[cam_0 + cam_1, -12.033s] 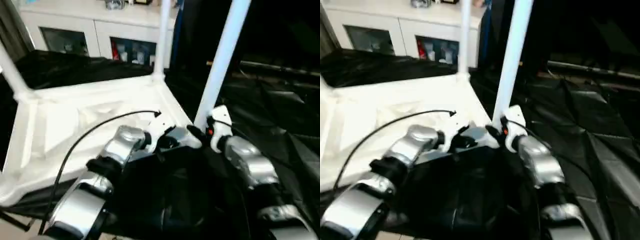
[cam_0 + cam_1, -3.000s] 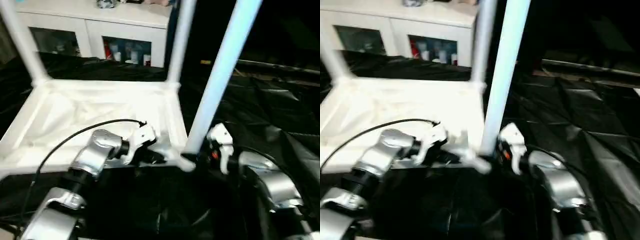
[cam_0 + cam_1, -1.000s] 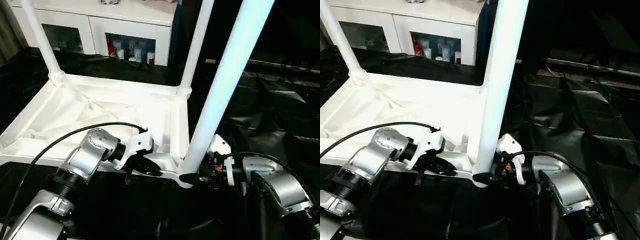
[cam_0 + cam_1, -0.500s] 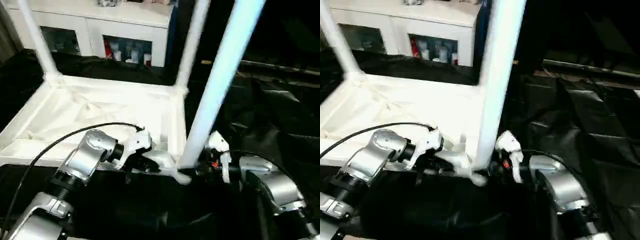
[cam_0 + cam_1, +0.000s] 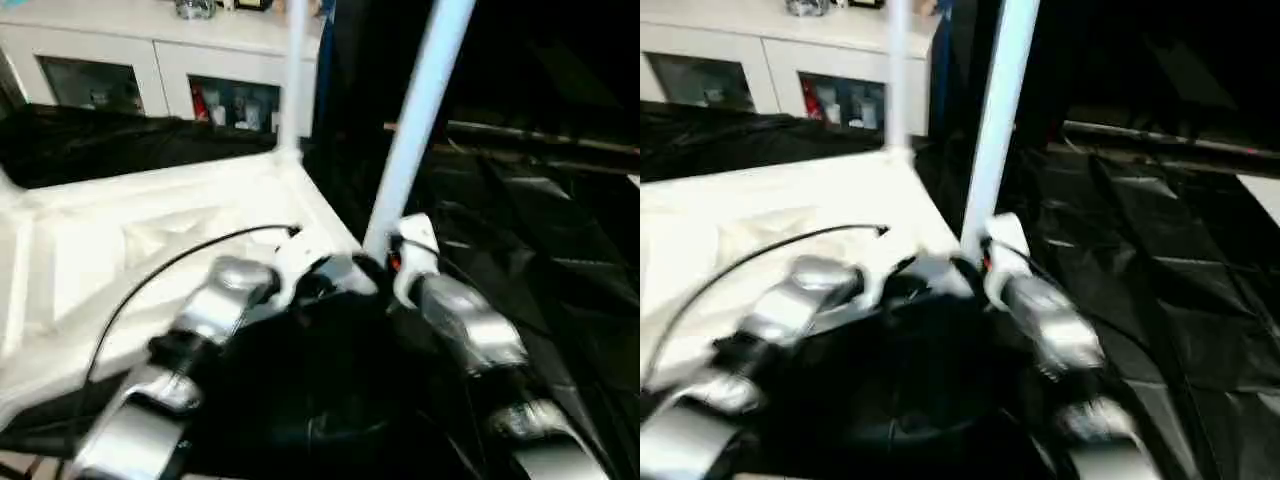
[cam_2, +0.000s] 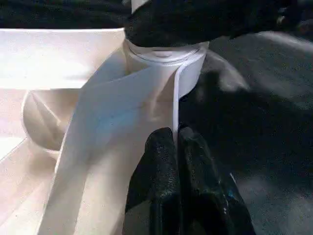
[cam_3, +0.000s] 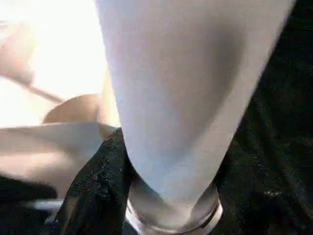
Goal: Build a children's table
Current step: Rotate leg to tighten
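- Turning since a second ago: tabletop (image 5: 120, 250) swung, its gripped corner now pointing to the right, both forearms drawn closer together.
- Pinching the tabletop's thin rim just beside the corner socket (image 6: 166, 58): left tool (image 6: 177, 147), clenched.
- Clasping the base of the upright leg (image 5: 415, 120) where it enters that socket: right tool (image 7: 161, 196), fingers (image 7: 98, 186) either side.
- Standing beyond the tools: another leg (image 5: 293, 75), white cabinet (image 5: 150, 60) behind, no legible writing.
- Draped in black under everything: bench (image 5: 560, 260).

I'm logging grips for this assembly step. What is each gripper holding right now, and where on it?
Left gripper: pinches the tabletop rim beside the corner socket. Right gripper: clasps the leg at its base.
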Robot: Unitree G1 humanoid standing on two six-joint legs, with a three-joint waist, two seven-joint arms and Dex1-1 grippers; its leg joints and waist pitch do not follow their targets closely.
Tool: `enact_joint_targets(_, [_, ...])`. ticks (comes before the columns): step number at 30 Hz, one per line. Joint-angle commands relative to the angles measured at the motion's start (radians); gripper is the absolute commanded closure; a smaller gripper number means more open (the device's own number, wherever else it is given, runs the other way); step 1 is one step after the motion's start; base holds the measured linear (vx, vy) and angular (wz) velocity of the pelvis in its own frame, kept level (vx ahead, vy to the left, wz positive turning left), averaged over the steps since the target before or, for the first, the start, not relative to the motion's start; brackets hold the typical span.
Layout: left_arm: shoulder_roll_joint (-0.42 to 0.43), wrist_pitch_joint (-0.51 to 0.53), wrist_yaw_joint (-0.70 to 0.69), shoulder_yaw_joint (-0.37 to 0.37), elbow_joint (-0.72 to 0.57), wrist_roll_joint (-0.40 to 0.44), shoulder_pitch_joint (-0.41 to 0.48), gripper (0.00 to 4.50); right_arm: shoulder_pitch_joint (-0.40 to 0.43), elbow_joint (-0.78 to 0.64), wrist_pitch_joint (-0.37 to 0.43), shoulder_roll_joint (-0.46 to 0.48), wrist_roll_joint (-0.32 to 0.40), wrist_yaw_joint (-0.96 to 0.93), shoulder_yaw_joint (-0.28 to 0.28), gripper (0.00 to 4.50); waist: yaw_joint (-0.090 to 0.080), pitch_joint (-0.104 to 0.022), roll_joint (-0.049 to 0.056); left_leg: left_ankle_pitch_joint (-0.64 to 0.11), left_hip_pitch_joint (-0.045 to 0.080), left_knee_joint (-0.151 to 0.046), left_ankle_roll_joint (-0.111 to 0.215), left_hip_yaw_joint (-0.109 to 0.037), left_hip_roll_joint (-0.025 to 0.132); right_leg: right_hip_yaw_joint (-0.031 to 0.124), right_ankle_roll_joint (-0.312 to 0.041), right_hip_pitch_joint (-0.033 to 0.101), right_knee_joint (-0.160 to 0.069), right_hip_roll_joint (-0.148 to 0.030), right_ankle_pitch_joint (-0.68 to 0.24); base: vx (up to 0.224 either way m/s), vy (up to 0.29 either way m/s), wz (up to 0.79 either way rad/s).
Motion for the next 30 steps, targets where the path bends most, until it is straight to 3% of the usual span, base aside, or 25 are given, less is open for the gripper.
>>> enact_joint_targets(1, [-0.044, 0.006, 0.006, -0.047, 0.028, 0.002, -0.003, 4.5, 0.016, 0.063, 0.02, 0.039, -0.013, 0.009, 0.045, 2.27, 0.004, -0.036, 0.015, -0.318, 0.0, -0.075, -0.042, -0.006, 0.018, 0.034, -0.146, 0.019, -0.092, -0.052, -0.294, 0.0, 0.0, 0.0])
enact_joint_targets(2, [-0.048, 0.005, 0.007, -0.051, 0.033, 0.004, -0.006, 4.5, 0.013, 0.063, 0.015, 0.042, -0.012, 0.012, 0.044, 2.27, 0.005, -0.037, 0.017, -0.312, -0.001, -0.075, -0.038, -0.005, 0.017, 0.035, -0.15, 0.021, -0.09, -0.051, -0.275, 0.0, 0.0, 0.0])
enact_joint_targets(3, [-0.05, 0.002, 0.009, -0.054, 0.037, 0.005, -0.008, 4.5, 0.013, 0.059, 0.012, 0.043, -0.008, 0.021, 0.042, 2.27, 0.006, -0.04, 0.012, -0.279, -0.005, -0.074, -0.026, -0.004, 0.017, 0.035, -0.162, 0.027, -0.084, -0.051, -0.22, 0.0, 0.0, 0.0])
enact_joint_targets(5, [-0.047, 0.001, 0.01, -0.049, 0.045, 0.001, -0.016, 4.5, 0.015, 0.047, 0.007, 0.043, 0.008, 0.051, 0.036, 2.27, 0.007, -0.04, 0.013, -0.268, -0.004, -0.072, -0.019, -0.001, 0.017, 0.035, -0.168, 0.027, -0.084, -0.051, -0.203, 0.0, 0.0, 0.0])
enact_joint_targets(6, [-0.044, -0.003, 0.009, -0.046, 0.05, 0.0, -0.019, 4.5, 0.017, 0.041, 0.008, 0.041, 0.015, 0.065, 0.035, 2.27, 0.007, -0.04, 0.008, -0.266, -0.004, -0.072, -0.015, 0.0, 0.017, 0.035, -0.169, 0.028, -0.084, -0.051, -0.206, 0.0, 0.0, 0.0])
enact_joint_targets(8, [-0.036, -0.016, 0.004, -0.036, 0.07, -0.001, -0.027, 4.5, 0.017, 0.039, -0.004, 0.035, 0.028, 0.112, 0.033, 1.87, 0.008, -0.039, 0.015, -0.268, -0.004, -0.073, -0.012, -0.001, 0.017, 0.036, -0.168, 0.027, -0.086, -0.052, -0.221, 0.0, 0.0, 0.0])
enact_joint_targets(10, [-0.032, -0.029, -0.011, -0.034, 0.081, 0.001, -0.027, 4.5, 0.018, 0.041, -0.023, 0.023, 0.026, 0.147, 0.039, 1.76, 0.007, -0.038, 0.018, -0.283, -0.004, -0.074, -0.014, -0.002, 0.018, 0.035, -0.168, 0.026, -0.089, -0.053, -0.238, 0.0, 0.0, 0.0])
enact_joint_targets(13, [-0.017, -0.054, -0.052, -0.04, 0.087, -0.005, -0.025, 4.5, 0.05, -0.027, -0.022, -0.016, 0.043, 0.248, 0.06, 1.55, 0.008, -0.04, 0.003, -0.258, -0.008, -0.072, -0.001, 0.0, 0.019, 0.035, -0.175, 0.03, -0.086, -0.052, -0.207, 0.0, 0.0, 0.0])
enact_joint_targets(15, [0.005, -0.082, -0.1, -0.044, 0.078, -0.015, -0.024, 4.5, 0.091, -0.112, -0.011, -0.058, 0.068, 0.356, 0.091, 1.31, 0.016, -0.04, -0.001, -0.214, -0.01, -0.07, 0.023, 0.0, 0.021, 0.034, -0.178, 0.035, -0.082, -0.053, -0.156, 0.0, 0.0, 0.0])
enact_joint_targets(17, [0.027, -0.103, -0.151, -0.051, 0.069, -0.023, -0.02, 4.5, 0.122, -0.17, -0.007, -0.095, 0.082, 0.437, 0.115, 1.31, 0.018, -0.042, 0.002, -0.186, -0.01, -0.067, 0.032, 0.002, 0.021, 0.035, -0.193, 0.035, -0.074, -0.054, -0.107, 0.0, 0.0, 0.0])
enact_joint_targets(18, [0.04, -0.114, -0.179, -0.056, 0.063, -0.026, -0.016, 4.5, 0.136, -0.194, -0.004, -0.112, 0.088, 0.472, 0.126, 1.31, 0.025, -0.041, 0.011, -0.178, -0.009, -0.068, 0.034, -0.001, 0.02, 0.033, -0.19, 0.039, -0.076, -0.053, -0.101, 0.0, 0.0, 0.0])
enact_joint_targets(21, [0.081, -0.136, -0.27, -0.075, 0.047, -0.031, -0.002, 4.5, 0.178, -0.255, -0.005, -0.174, 0.106, 0.587, 0.143, 1.31, 0.026, -0.041, 0.006, -0.164, -0.009, -0.065, 0.047, 0.003, 0.021, 0.034, -0.212, 0.041, -0.069, -0.052, -0.04, 0.0, 0.0, 0.0])
enact_joint_targets(22, [0.081, -0.136, -0.27, -0.075, 0.047, -0.031, -0.002, 4.5, 0.178, -0.255, -0.005, -0.174, 0.106, 0.587, 0.143, 1.31, 0.026, -0.041, 0.006, -0.176, -0.007, -0.065, 0.046, 0.005, 0.022, 0.034, -0.217, 0.039, -0.07, -0.053, -0.056, 0.0, 0.0, 0.0])
enact_joint_targets(24, [0.116, -0.148, -0.345, -0.081, 0.024, -0.043, 0.009, 4.5, 0.215, -0.33, 0.032, -0.237, 0.154, 0.698, 0.147, 1.31, 0.031, -0.038, -0.006, -0.192, -0.006, -0.067, 0.048, 0.004, 0.024, 0.033, -0.21, 0.042, -0.076, -0.055, -0.112, 0.0, 0.0, 0.0])
enact_joint_targets(25, [0.133, -0.159, -0.386, -0.082, 0.009, -0.057, 0.015, 4.5, 0.23, -0.365, 0.053, -0.268, 0.174, 0.749, 0.155, 1.31, 0.034, -0.037, 0.001, -0.2, -0.006, -0.068, 0.05, 0.004, 0.026, 0.035, -0.209, 0.038, -0.075, -0.057, -0.128, 0.0, 0.0, 0.0])
enact_joint_targets(27, [0.143, -0.167, -0.413, -0.082, 0.0, -0.067, 0.018, 4.5, 0.24, -0.389, 0.069, -0.287, 0.185, 0.782, 0.16, 1.31, 0.035, -0.037, 0.002, -0.207, -0.005, -0.069, 0.049, 0.003, 0.028, 0.036, -0.212, 0.036, -0.075, -0.057, -0.127, 0.0, 0.0, 0.0])
enact_joint_targets(28, [0.163, -0.163, -0.481, -0.085, -0.029, -0.096, 0.033, 4.5, 0.255, -0.413, 0.069, -0.333, 0.17, 0.836, 0.191, 1.31, 0.034, -0.037, 0.011, -0.208, -0.005, -0.07, 0.043, 0.002, 0.028, 0.036, -0.214, 0.035, -0.074, -0.057, -0.125, 0.0, 0.0, 0.0])
enact_joint_targets(30, [0.177, -0.154, -0.536, -0.092, -0.051, -0.114, 0.045, 4.5, 0.264, -0.424, 0.064, -0.368, 0.152, 0.878, 0.214, 1.31, 0.034, -0.037, 0.01, -0.212, -0.004, -0.069, 0.035, 0.003, 0.027, 0.035, -0.218, 0.038, -0.073, -0.055, -0.111, 0.0, 0.0, 0.0])
